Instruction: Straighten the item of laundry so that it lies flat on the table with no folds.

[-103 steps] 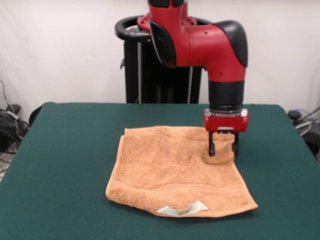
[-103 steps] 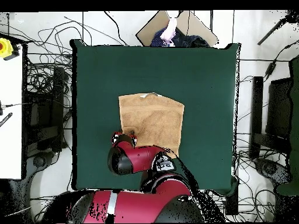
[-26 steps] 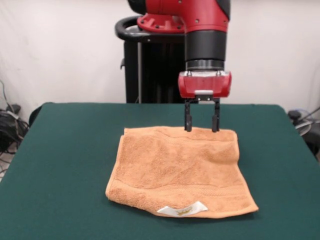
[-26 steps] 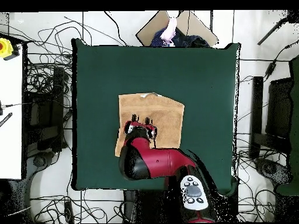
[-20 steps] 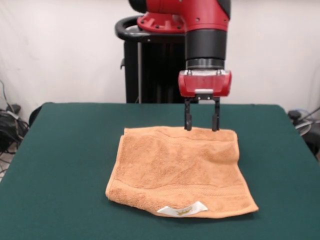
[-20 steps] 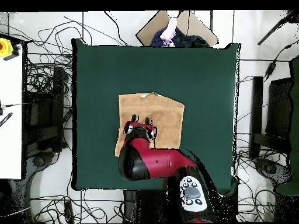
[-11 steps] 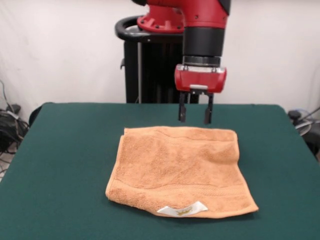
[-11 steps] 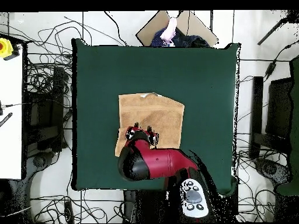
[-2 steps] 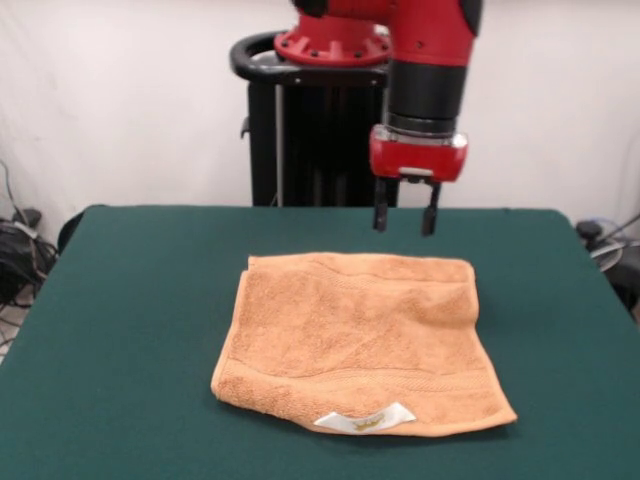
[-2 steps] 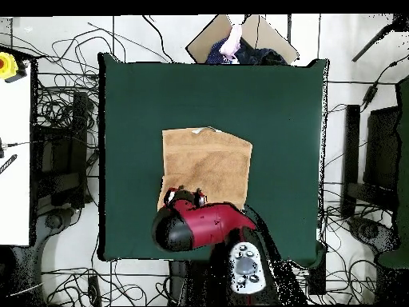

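The towel (image 9: 358, 340) was spread mid-table (image 9: 120, 300), its label (image 9: 366, 419) at the near edge. The gripper (image 9: 404, 218) was held empty above the far edge, jaws apart. Remaining wrinkles would best be smoothed by outward corner pulls.

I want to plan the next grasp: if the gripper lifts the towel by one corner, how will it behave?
The towel looks like soft terry, so it would probably droop and hang limp. Its edges look doubled, so layers may peel apart. On the felt-like table it would likely drag rather than slide. The gripper hovers open above.
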